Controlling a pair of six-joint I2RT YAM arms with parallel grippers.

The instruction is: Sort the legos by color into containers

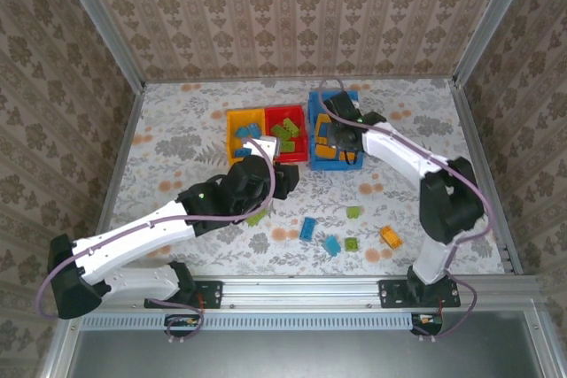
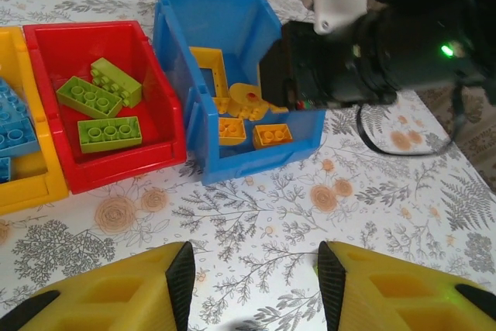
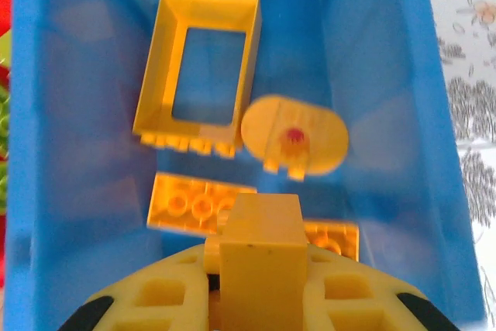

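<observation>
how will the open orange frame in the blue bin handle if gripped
The frame looks like rigid moulded plastic, so probably stiff. Hollow with thin walls, likely light. Straight edges and square corners mean it shouldn't roll, though smooth sides may slip.

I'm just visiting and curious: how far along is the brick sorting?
Partly done. The red bin holds green bricks, the yellow bin blue bricks, the blue bin orange pieces. In hand: the right claw holds an orange brick over the blue bin; the left claw is open and empty. Left: about six loose bricks on the table, green, blue and orange.
</observation>
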